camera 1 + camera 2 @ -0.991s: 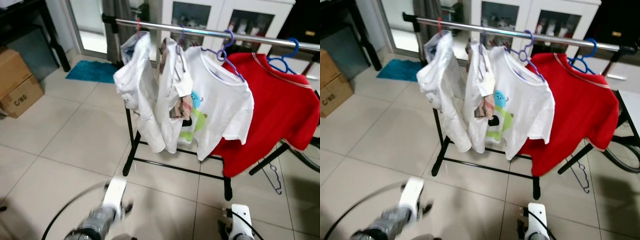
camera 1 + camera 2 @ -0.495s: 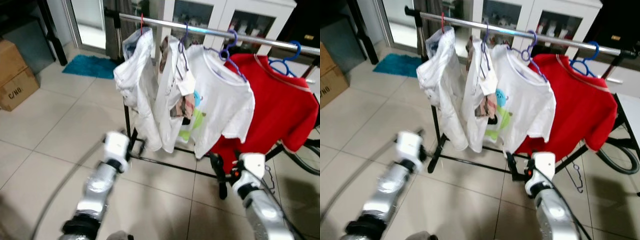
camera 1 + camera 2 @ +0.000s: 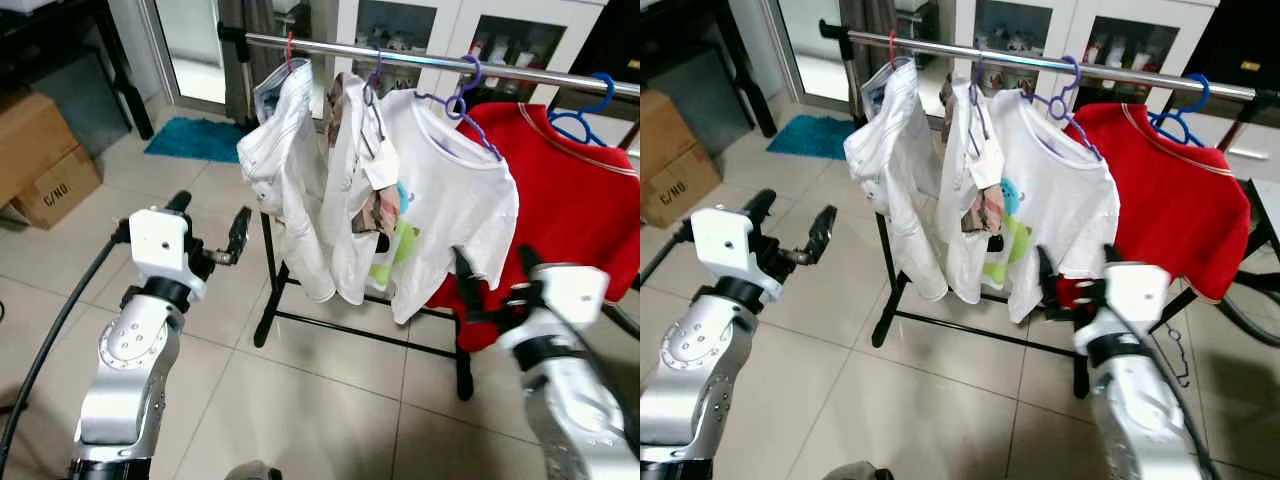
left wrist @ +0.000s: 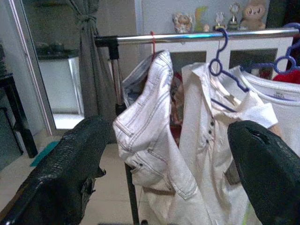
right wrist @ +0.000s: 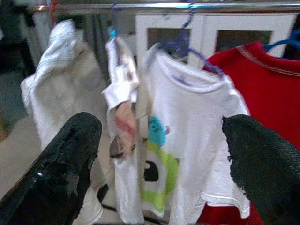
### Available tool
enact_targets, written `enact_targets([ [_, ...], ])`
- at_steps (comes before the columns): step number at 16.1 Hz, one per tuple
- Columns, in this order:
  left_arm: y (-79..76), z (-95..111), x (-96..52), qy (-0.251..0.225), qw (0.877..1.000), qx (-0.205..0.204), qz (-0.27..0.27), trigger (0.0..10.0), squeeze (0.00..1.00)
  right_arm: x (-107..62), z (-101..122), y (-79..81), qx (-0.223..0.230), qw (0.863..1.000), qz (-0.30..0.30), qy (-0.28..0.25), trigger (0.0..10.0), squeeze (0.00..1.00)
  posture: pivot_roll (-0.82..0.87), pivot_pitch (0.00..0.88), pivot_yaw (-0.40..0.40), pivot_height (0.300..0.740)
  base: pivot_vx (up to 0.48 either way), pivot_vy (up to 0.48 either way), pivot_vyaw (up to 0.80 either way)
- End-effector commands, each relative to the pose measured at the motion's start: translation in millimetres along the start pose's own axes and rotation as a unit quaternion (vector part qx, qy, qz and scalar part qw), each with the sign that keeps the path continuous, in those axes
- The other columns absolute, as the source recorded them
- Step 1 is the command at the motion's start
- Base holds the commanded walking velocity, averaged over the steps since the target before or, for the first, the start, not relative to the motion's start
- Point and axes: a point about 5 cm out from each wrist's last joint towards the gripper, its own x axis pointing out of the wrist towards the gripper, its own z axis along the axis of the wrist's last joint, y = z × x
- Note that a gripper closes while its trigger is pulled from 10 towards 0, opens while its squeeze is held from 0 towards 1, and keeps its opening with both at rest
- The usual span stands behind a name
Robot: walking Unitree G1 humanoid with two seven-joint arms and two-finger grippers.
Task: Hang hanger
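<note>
A silver rail [image 3: 400, 58] carries a white jacket [image 3: 285, 170] on a red hanger, a white shirt [image 3: 350, 180] and a cartoon T-shirt [image 3: 450, 200] on purple hangers, and a red T-shirt [image 3: 580, 200] on a blue hanger [image 3: 585, 105]. My left gripper [image 3: 210, 218] is raised left of the jacket, open and empty, pointing at the rack's left end [image 4: 108, 41]. My right gripper [image 3: 495, 270] is open and empty in front of the cartoon T-shirt's hem [image 5: 187, 140]. A thin dark hanger [image 3: 1180, 368] lies on the floor under the red T-shirt.
Cardboard boxes [image 3: 40, 160] stand at the left beside a dark table leg [image 3: 130, 80]. A teal mat [image 3: 195, 140] lies behind the rack, before a glass sliding door. The rack's black base bar [image 3: 350, 330] crosses the tiled floor.
Both arms have risen from the bottom of the picture to chest height before the rack, fingers spread. The camera has shifted slightly; the garments hang as before.
</note>
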Motion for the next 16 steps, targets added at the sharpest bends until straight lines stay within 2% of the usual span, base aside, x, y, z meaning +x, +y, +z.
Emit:
enact_targets([
  [1, -5.6, -7, -1.9, 0.033, 0.999, 0.000, -0.011, 10.0, 0.00, -2.6, 4, 2.4, 0.031, 0.999, -0.012, 0.001, 10.0, 0.44, -0.01, 0.000, 0.051, 0.740, 0.000, 0.000, 0.00],
  [2, -9.0, -11, -1.1, 0.048, 0.998, 0.013, -0.025, 10.0, 0.00, -3.3, -1, 11.6, 0.075, 0.997, 0.008, 0.026, 10.0, 0.29, -0.01, 0.000, 0.045, 0.740, 0.000, 0.000, 0.00],
  [3, -8.3, -10, -2.5, 0.053, 0.998, 0.012, -0.026, 10.0, 0.06, -5.0, -4, 19.1, 0.063, 0.997, 0.022, 0.026, 10.0, 0.17, 0.02, 0.000, 0.037, 0.740, 0.000, 0.000, 0.00],
  [5, -0.1, -1, -4.2, 0.051, 0.999, -0.005, -0.011, 10.0, 0.14, 2.6, -9, 37.2, 0.101, 0.993, 0.042, 0.033, 10.0, 0.20, 0.06, 0.000, 0.022, 0.740, 0.163, 0.000, 0.00],
  [6, 0.6, 2, -2.3, 0.048, 0.999, -0.014, -0.007, 10.0, 0.14, 8.5, -5, 42.2, 0.106, 0.992, 0.062, 0.027, 10.0, 0.20, 0.07, 0.000, 0.014, 0.740, 0.345, 0.000, 0.00],
  [7, 2.3, -1, -1.6, 0.052, 0.999, -0.003, -0.004, 10.0, 0.14, 11.5, -8, 43.2, 0.086, 0.994, 0.061, 0.029, 10.0, 0.22, 0.09, 0.000, 0.003, 0.740, 0.371, 0.000, 0.00],
  [8, 1.7, -3, -1.6, 0.059, 0.998, 0.008, -0.004, 10.0, 0.14, 15.1, -12, 46.2, 0.052, 0.995, 0.077, 0.039, 10.0, 0.32, 0.08, 0.000, 0.011, 0.740, 0.356, 0.000, 0.80],
  [9, -1.9, -1, 0.2, 0.060, 0.998, 0.003, -0.011, 10.0, 0.14, 18.7, -8, 48.3, 0.042, 0.994, 0.090, 0.033, 10.0, 0.32, 0.08, 0.000, 0.008, 0.740, 0.379, 0.000, 0.80],
  [10, -8.8, -2, 1.5, 0.062, 0.998, -0.009, -0.021, 10.0, 0.12, 22.3, -1, 46.6, 0.057, 0.994, 0.087, 0.019, 10.0, 0.33, 0.07, 0.000, 0.017, 0.740, 0.412, 0.000, 0.80],
  [11, -13.8, -1, 4.9, 0.060, 0.998, -0.009, -0.033, 10.0, 0.13, 26.0, 6, 44.1, 0.060, 0.994, 0.088, 0.006, 10.0, 0.38, 0.06, 0.000, 0.033, 0.740, 0.428, 0.000, 0.80],
  [12, -14.6, -6, 7.6, 0.065, 0.997, -0.002, -0.035, 10.0, 0.13, 28.8, 5, 42.4, 0.067, 0.994, 0.084, 0.004, 10.0, 0.38, 0.06, 0.000, 0.025, 0.740, 0.442, 0.000, 0.80],
  [13, -12.9, -3, 9.2, 0.063, 0.997, 0.003, -0.037, 10.0, 0.13, 29.9, 6, 41.6, 0.076, 0.994, 0.076, 0.004, 10.0, 0.45, 0.06, 0.000, 0.023, 0.740, 0.431, 0.000, 0.80],
  [14, -12.4, 0, 10.2, 0.059, 0.997, -0.001, -0.039, 10.0, 0.13, 30.8, 9, 42.6, 0.094, 0.993, 0.078, 0.001, 10.0, 0.45, 0.07, 0.000, 0.018, 0.740, 0.428, 0.000, 0.80],
  [16, -8.4, -4, 9.0, 0.067, 0.997, 0.025, -0.029, 10.0, 0.12, 35.7, 7, 41.0, 0.084, 0.995, 0.057, -0.019, 10.0, 0.44, 0.07, 0.000, 0.017, 0.740, 0.439, 0.000, 0.71],
])
